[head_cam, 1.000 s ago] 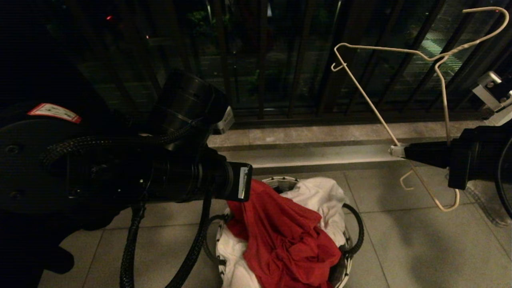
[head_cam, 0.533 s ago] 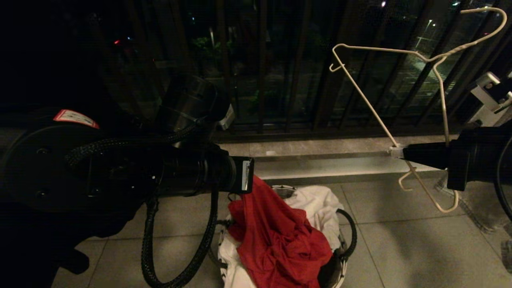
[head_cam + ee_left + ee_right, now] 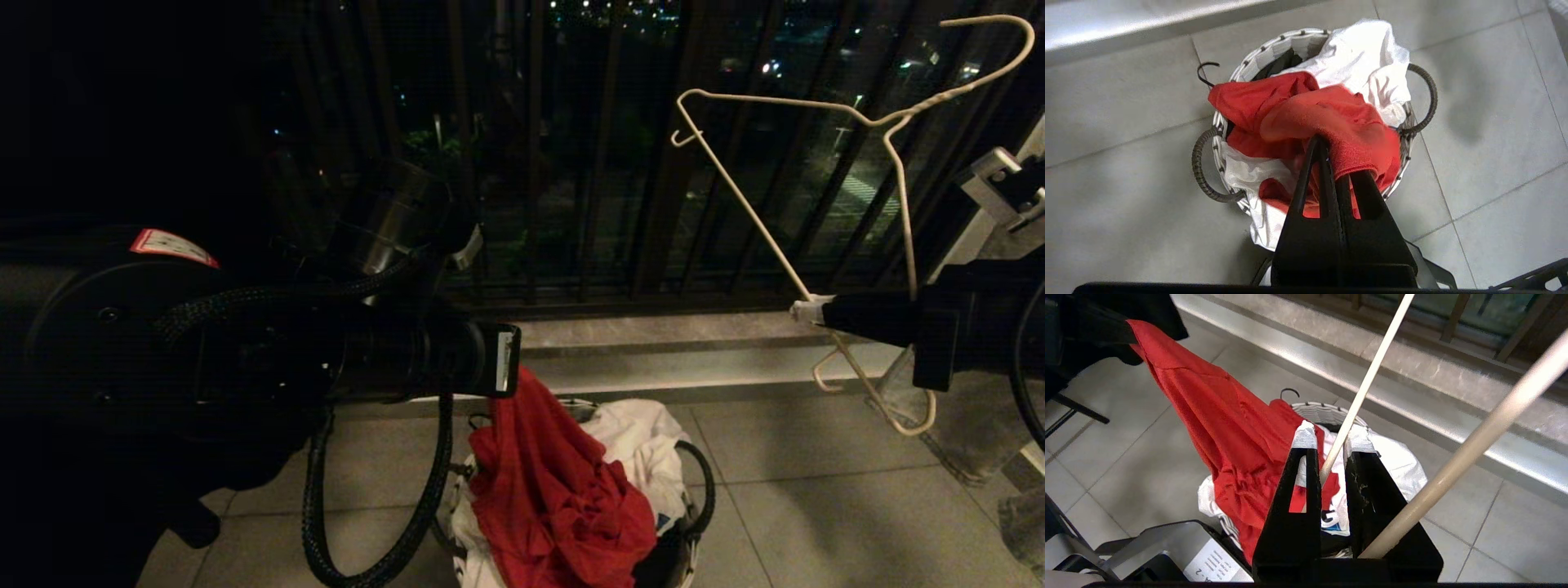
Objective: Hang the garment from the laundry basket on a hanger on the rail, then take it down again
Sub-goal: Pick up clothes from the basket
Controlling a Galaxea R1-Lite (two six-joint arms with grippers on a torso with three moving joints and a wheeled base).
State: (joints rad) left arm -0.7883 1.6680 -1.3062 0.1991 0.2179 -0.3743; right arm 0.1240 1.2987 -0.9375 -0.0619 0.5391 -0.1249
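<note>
Starting at your left, the left gripper (image 3: pixel 1331 163) has its jaws pinched tight on a fold of the red T-shirt (image 3: pixel 563 498), which drapes from the fingers down into the laundry basket (image 3: pixel 1218 122) on the floor tiles. Expect the shirt to be light, limp and prone to bunching; judge the collar or a shoulder seam as the better hold for threading. A white cloth (image 3: pixel 1367 49) lies under it and could snag and ride up. A small dark hook (image 3: pixel 1206 71) sits at the basket's rim. Further right, the right gripper (image 3: pixel 1327 443) clamps one thin rod of the white wire hanger (image 3: pixel 759 220), held up in front of the dark balcony railing (image 3: pixel 531 163). The wire is springy and may twist in that narrow grip.
</note>
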